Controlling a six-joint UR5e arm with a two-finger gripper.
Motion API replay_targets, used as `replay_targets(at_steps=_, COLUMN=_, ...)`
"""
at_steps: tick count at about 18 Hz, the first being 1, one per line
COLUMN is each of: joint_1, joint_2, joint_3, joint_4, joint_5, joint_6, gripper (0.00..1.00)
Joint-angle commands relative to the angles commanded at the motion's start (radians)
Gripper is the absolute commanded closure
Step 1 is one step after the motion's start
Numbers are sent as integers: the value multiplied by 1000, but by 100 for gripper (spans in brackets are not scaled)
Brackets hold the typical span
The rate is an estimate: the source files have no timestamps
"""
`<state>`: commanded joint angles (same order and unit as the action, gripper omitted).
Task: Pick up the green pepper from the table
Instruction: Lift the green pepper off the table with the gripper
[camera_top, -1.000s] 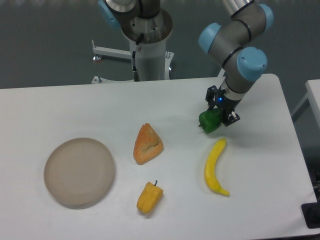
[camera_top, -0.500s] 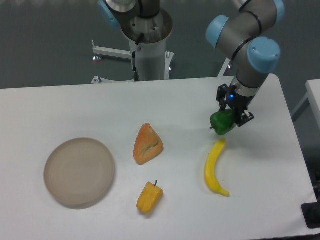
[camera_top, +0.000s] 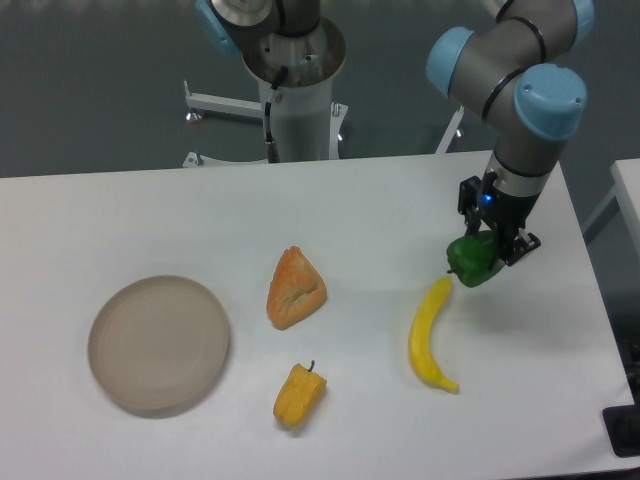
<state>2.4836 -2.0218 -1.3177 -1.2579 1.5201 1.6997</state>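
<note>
Green and glossy, the small blocky bell pepper (camera_top: 473, 259) is sitting clamped between the fingers of the black two-finger gripper (camera_top: 492, 250), which is closed on it from above. Over the last second the arm has been carrying the pepper rightward, from a spot up and left of the long yellow banana (camera_top: 430, 335) to one just above the banana's upper tip. That travel suggests the pepper is already off the large flat white counter (camera_top: 150, 210) and the pick is essentially done, though the height of the lift is hard to judge from this single view. The grip is looking steady, with the pepper keeping the same pose in the gripper.

Only one container-like thing is showing: the round, shallow beige plate (camera_top: 159, 343), lying far left of the banana and holding nothing. Between plate and banana, a wedge-shaped orange bread piece (camera_top: 295, 288) and a small yellow-orange pepper with a dark stem (camera_top: 300, 393) are lying directly on the counter.
</note>
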Motion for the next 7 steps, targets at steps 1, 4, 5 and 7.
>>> replay_targets(at_steps=1, joint_1=-2, joint_2=-2, joint_3=5, joint_4=2, joint_5=0, joint_6=-14, gripper=71)
replay_targets(at_steps=4, joint_1=-3, joint_2=-9, joint_3=15, joint_4=2, joint_5=0, joint_6=-29, gripper=71)
replay_targets(at_steps=5, joint_1=-8, joint_2=-14, joint_3=20, joint_4=2, joint_5=0, joint_6=-29, gripper=71)
replay_targets(at_steps=7, joint_1=-15, joint_2=-15, joint_3=20, joint_4=2, joint_5=0, joint_6=-32, gripper=71)
